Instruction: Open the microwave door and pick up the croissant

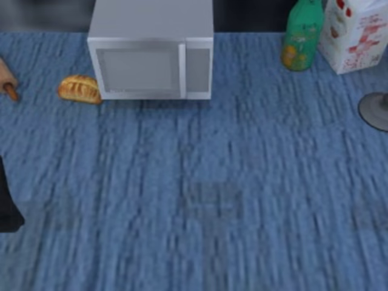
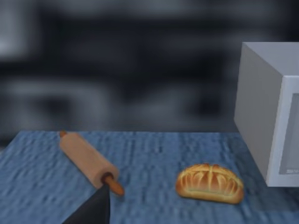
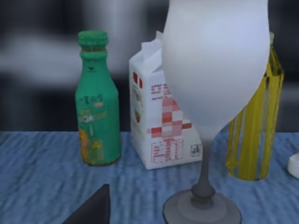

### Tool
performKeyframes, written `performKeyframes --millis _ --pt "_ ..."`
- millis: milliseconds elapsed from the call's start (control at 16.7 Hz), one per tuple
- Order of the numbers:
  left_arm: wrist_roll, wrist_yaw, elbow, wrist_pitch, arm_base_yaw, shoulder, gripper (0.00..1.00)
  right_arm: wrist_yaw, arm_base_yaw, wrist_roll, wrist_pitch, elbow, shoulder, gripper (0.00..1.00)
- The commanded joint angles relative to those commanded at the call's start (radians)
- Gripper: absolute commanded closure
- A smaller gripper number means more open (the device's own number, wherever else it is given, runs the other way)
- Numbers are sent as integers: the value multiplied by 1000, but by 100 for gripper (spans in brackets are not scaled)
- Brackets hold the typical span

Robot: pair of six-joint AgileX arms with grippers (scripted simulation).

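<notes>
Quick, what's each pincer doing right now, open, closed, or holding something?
Left pincer: only a dark tip shows near the rolling pin; cannot be told.
Right pincer: only a dark tip shows; cannot be told.

Even, soft light with faint shadows; the background behind the table (image 2: pixel 154 154) is out of focus.

A tall white stemmed glass (image 3: pixel 212 88) stands closest on the blue cloth-covered table (image 3: pixel 42 177), its grey foot near the view's lower edge. Behind it stand a green bottle (image 3: pixel 96 100), a white carton with red print (image 3: pixel 161 126) and a yellow container (image 3: pixel 254 130) partly hidden by the glass. A dark gripper finger tip (image 3: pixel 93 210) shows at the bottom edge.
</notes>
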Motion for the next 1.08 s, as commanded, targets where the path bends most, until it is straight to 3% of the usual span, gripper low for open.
performKeyframes --millis 240,480,1080 --pt "-11 -7 30 -10 -13 31 0 0 0 0 0 0 0 0" --pt "-71 -51 205 -68 -85 220 0 0 0 0 0 0 0 0" --pt "-325 -239 972 -319 -386 1201 0 0 0 0 0 0 0 0"
